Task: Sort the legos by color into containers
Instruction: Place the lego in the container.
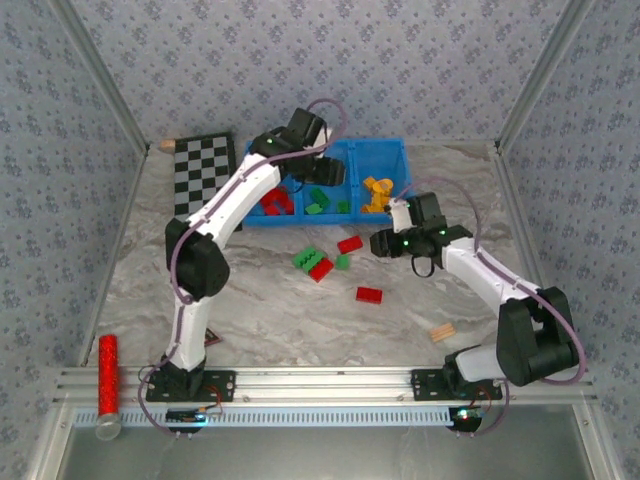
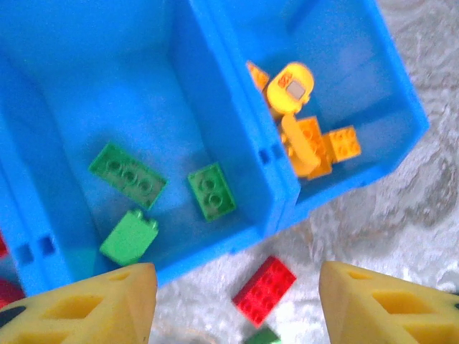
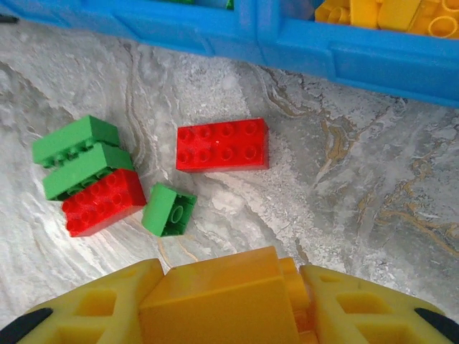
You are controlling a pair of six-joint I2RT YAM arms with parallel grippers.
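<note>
Two claws: left gripper (image 2: 237, 290) gapes empty, green legos (image 2: 129, 172) in blue tray (image 2: 240, 136) ahead; right gripper (image 3: 226, 276) clamps an orange-yellow brick (image 3: 215, 308), red brick (image 3: 222, 145) ahead.

the left arm (image 1: 235, 200) and right arm (image 1: 480, 272) have white link shells and bulky black joint housings. a purple cable (image 1: 172, 268) loops along each. small green lights (image 1: 401, 240) glow near the wrists. the bases (image 1: 185, 385) are black too. the left fingers (image 2: 93, 304) and right fingers (image 3: 93, 312) are yellow plastic with moulded cut-outs and black patches.
</note>
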